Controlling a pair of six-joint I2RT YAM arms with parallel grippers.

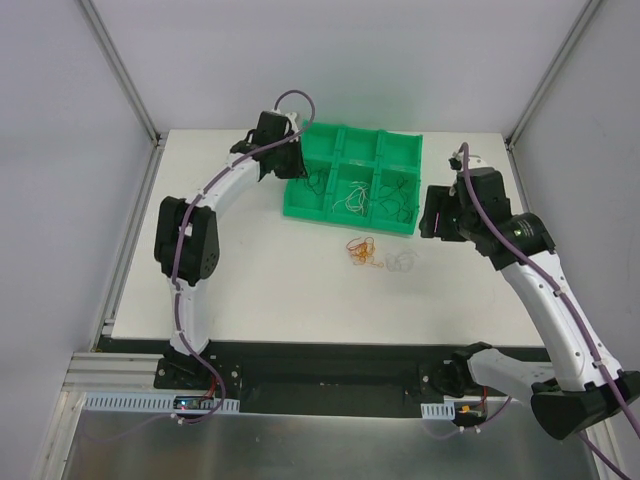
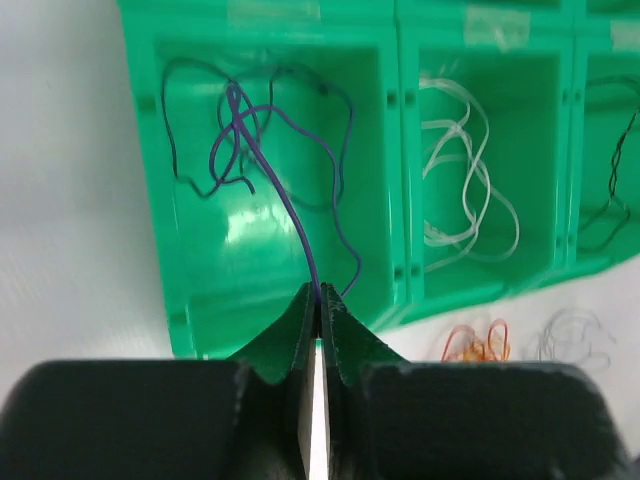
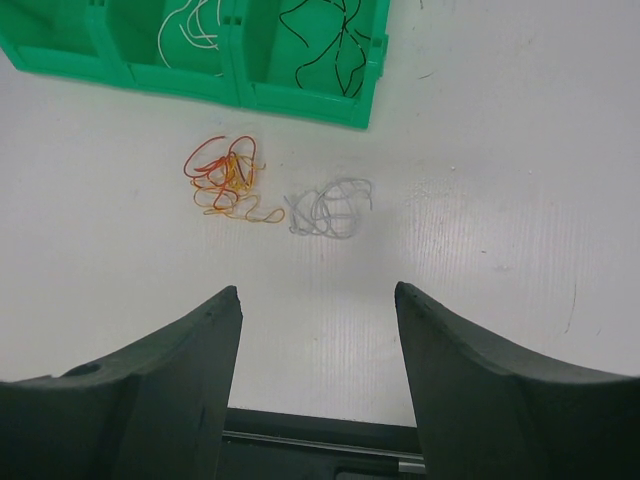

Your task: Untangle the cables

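Observation:
My left gripper is shut on a thin purple cable. That cable runs up from a dark tangle in the left compartment of the green tray to the fingertips. Beside it, one compartment holds white cables and another holds black cables. On the table in front of the tray lie a red and orange tangle and a pale grey-white tangle. My right gripper stands open above the table, to the right of these two tangles, with nothing between its fingers.
From above, the green tray sits at the back centre of the white table. The left gripper is at its left end, and the right gripper is just off its right end. A black rail runs along the near table edge.

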